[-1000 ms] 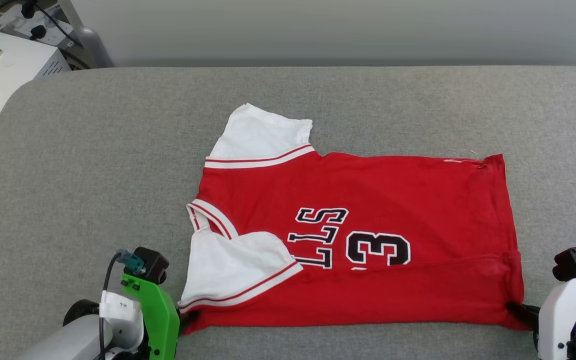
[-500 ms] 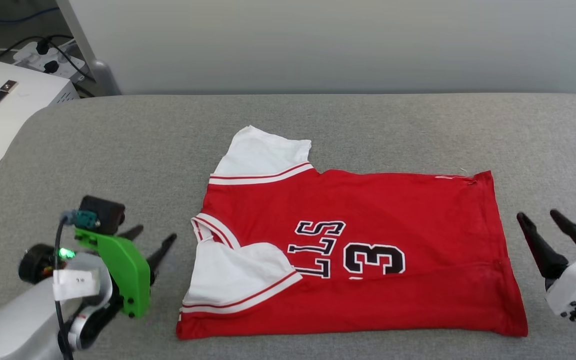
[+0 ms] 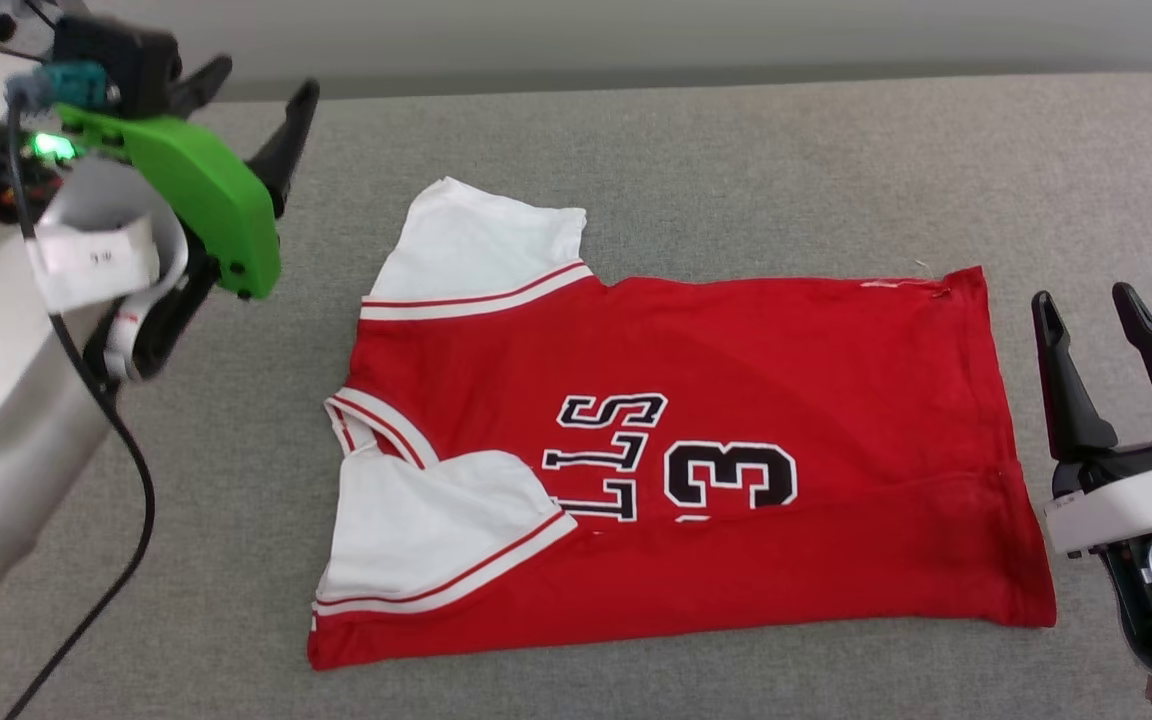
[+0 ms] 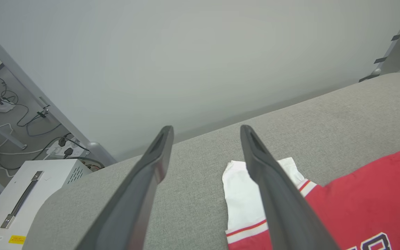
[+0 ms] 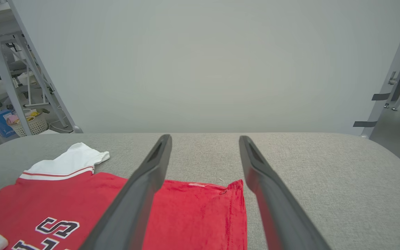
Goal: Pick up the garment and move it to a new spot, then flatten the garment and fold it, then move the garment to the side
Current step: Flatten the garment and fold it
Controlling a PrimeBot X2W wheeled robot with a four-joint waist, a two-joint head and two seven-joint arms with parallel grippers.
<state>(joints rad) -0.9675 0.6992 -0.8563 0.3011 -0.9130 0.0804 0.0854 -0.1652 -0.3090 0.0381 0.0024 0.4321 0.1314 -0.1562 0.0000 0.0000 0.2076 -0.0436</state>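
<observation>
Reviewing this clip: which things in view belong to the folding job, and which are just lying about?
Job: garment; left gripper, open; right gripper, open; grey table under the garment.
Lying about: white box with a handle; power strip; basket on the floor.

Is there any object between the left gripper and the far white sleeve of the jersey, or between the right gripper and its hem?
Nothing visible. Only bare grey padded surface lies between the open left gripper and the garment at its far sleeve, and between the open right gripper and the hem.
</observation>
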